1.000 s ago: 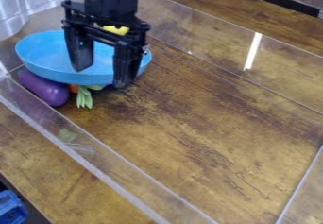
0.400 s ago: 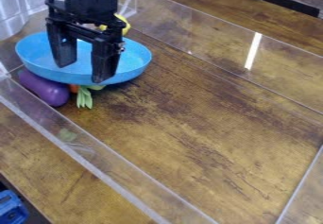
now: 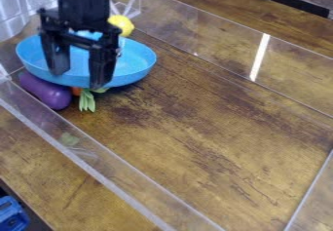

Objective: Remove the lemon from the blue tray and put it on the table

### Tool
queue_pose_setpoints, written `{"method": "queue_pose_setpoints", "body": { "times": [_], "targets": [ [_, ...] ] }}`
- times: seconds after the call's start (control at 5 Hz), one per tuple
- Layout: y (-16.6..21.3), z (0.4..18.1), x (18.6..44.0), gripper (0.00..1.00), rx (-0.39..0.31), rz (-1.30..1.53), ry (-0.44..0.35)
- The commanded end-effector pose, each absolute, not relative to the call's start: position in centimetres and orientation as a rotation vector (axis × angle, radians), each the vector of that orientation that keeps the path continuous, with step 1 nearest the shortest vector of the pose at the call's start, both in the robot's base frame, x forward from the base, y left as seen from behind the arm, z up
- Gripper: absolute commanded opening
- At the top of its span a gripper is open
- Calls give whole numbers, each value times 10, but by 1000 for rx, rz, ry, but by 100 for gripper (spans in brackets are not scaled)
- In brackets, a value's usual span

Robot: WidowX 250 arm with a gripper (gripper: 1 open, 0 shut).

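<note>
**Now over the tray's left half, jaws wide, lemon at the far rim**

Compared with a second ago, I see my gripper [image 3: 73, 67] has slid toward nine o'clock: it hung over the right side of the blue tray [image 3: 135, 61] then, and it now stands over the tray's left and middle part. Its two black fingers [image 3: 99, 67] point straight down and stand wide apart with nothing between them. That shift has uncovered the lemon [image 3: 120, 24], which earlier showed only as a yellow sliver behind the fingers; it sits at about one o'clock of the tray, by the far rim, just right of the gripper body. Whether it rests inside the rim or on it I cannot tell.

Just outside the tray's near edge, at seven o'clock, the eggplant [image 3: 47, 93] lies against the rim, and the green top of a carrot [image 3: 88, 101] pokes out at six o'clock, nearly under the right finger.

From three to five o'clock of the tray the table [image 3: 221, 128] is open wood under its glossy cover, bounded by clear raised edges front and back.

I count one lemon, one eggplant, one carrot top, one tray.
</note>
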State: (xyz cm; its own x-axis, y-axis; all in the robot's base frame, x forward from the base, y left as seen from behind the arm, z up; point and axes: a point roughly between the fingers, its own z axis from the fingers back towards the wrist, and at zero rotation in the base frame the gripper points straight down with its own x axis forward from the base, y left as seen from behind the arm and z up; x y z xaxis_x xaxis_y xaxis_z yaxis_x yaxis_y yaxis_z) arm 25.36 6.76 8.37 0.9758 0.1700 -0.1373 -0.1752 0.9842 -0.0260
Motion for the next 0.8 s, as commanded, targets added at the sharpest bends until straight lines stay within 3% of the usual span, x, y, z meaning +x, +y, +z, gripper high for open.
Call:
{"method": "queue_pose_setpoints", "body": {
  "times": [0.0,0.2,0.4,0.6],
  "targets": [
    [79,69,257,100,-41,173,86],
    [76,51,257,100,-33,150,79],
    [66,45,272,100,-40,172,60],
    [66,54,290,100,-48,214,43]
  ]
}}
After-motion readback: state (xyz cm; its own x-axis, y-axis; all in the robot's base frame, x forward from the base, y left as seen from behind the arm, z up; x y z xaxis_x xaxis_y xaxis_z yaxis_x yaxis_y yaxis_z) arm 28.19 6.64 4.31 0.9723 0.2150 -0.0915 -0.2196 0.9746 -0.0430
